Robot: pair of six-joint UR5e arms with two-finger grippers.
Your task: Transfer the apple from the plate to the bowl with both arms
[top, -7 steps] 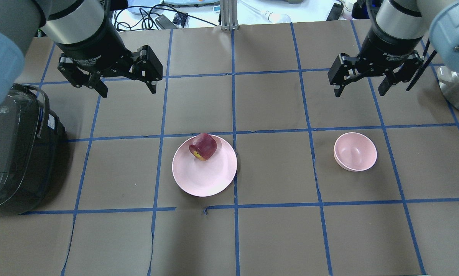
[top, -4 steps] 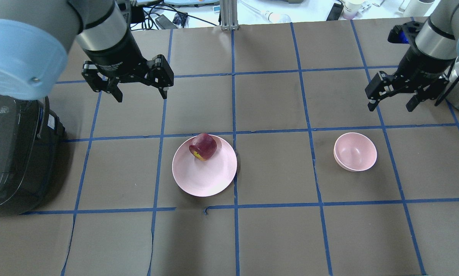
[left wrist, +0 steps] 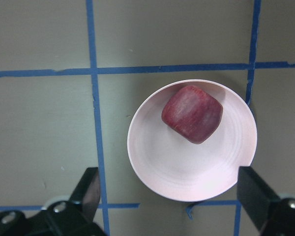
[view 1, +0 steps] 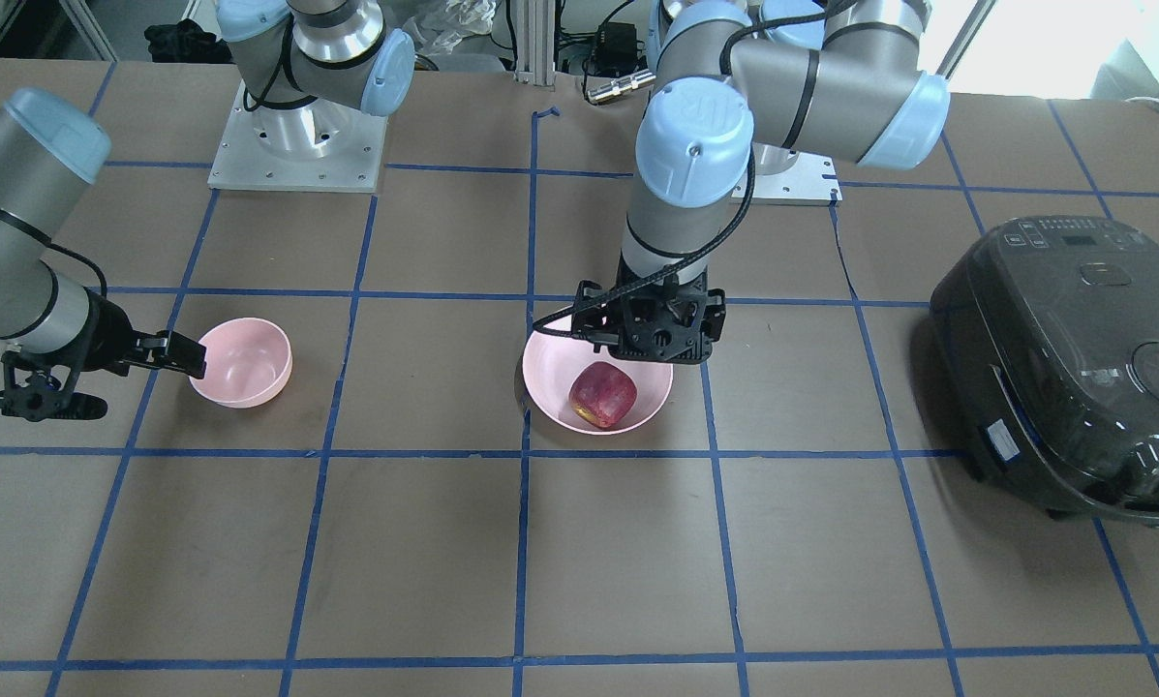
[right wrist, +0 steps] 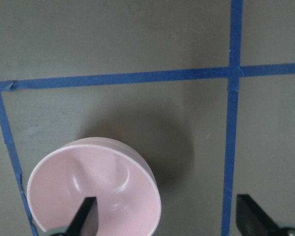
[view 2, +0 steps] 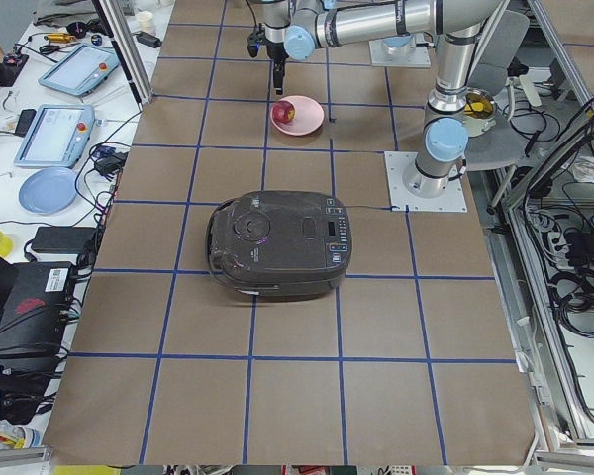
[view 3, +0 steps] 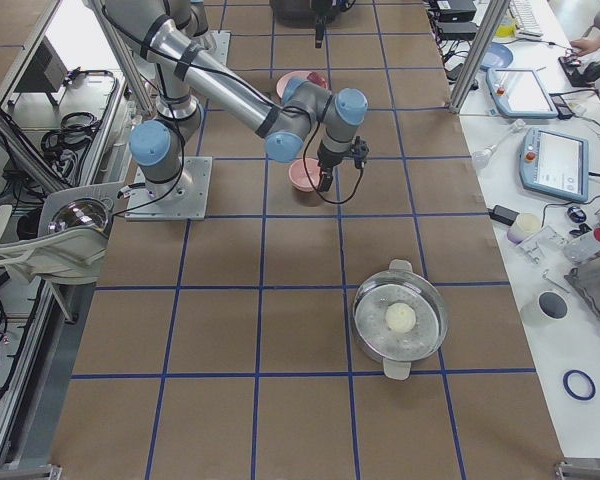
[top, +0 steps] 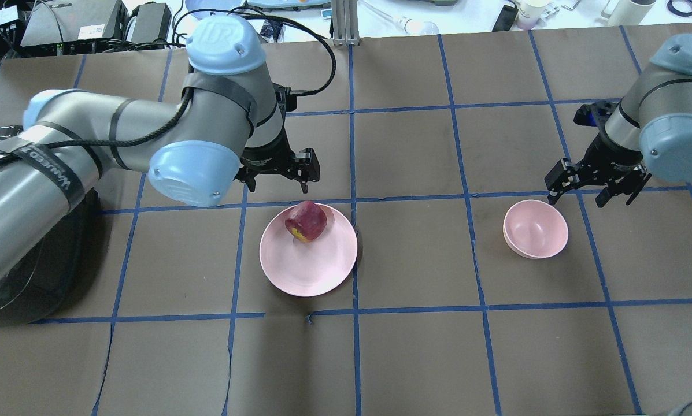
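A: Where did we record the apple [top: 306, 221]?

B: We noted it resting on the plate [top: 308, 271], off centre and close to one rim. The bowl [top: 535, 228] stood well apart on the same surface [top: 415, 358].

A: And the left gripper [top: 278, 186]?

B: We logged it hanging above the plate with its fingers [left wrist: 91, 189] spread wide, touching nothing.

A: The right gripper [top: 577, 200]?

B: We saw it near the bowl, apart from it, fingers [right wrist: 86, 216] likewise spread. We also noted a dark rice cooker [view 1: 1073, 358] on the left arm's side.
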